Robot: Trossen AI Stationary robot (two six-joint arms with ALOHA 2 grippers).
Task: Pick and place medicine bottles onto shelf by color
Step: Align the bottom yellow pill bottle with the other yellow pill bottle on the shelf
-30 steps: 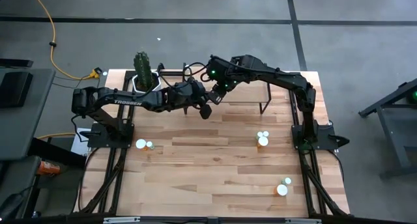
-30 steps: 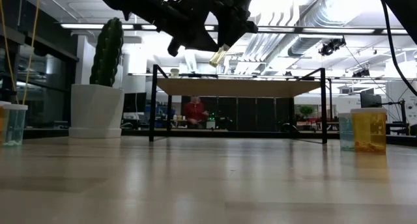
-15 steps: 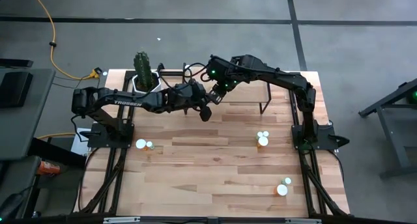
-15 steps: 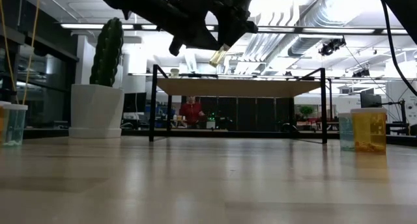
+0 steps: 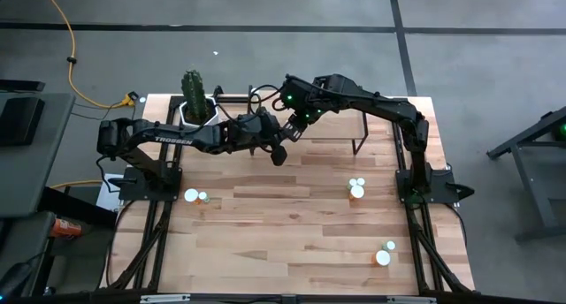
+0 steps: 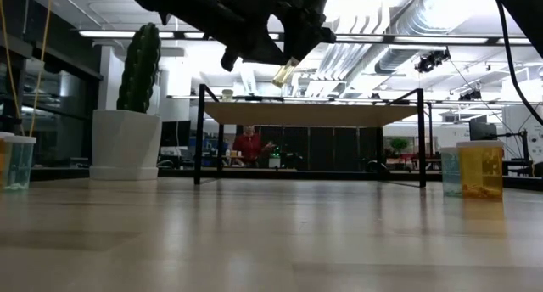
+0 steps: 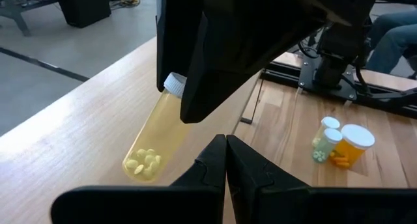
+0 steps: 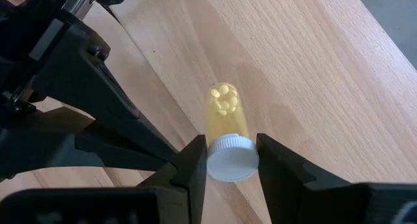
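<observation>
A: High view, item one?
B: Right gripper [image 5: 291, 130] over the shelf [image 5: 340, 127] at the table's far side. Left gripper [image 5: 276, 151] just beside it. Bottles left on the table: pair at left [image 5: 195, 196], cluster at mid-right [image 5: 355, 189], pair at near right [image 5: 384, 254]. Cactus pot [image 5: 195, 111] at the far left corner.

A: Low view?
B: Yellow bottle [image 6: 284, 73] hangs tilted above the shelf board [image 6: 310, 114], not touching it. Something small appears to stand on the shelf's left end [image 6: 226, 94]; too far off to name.

A: Left wrist view?
B: The left gripper's own fingers [image 7: 212, 162] are pressed together, holding nothing. Yellow bottle [image 7: 154, 142] slants cap-up in the other arm's grasp. A white-capped trio [image 7: 340, 142] stands beyond.

A: Right wrist view?
B: Fingers [image 8: 193, 167] clamped either side of the white cap [image 8: 230, 157]; pills lie in the low end.

A: Progress?
B: Early, by my reckoning. One bottle is mid-delivery, not yet set down; six or so wait on the table.
</observation>
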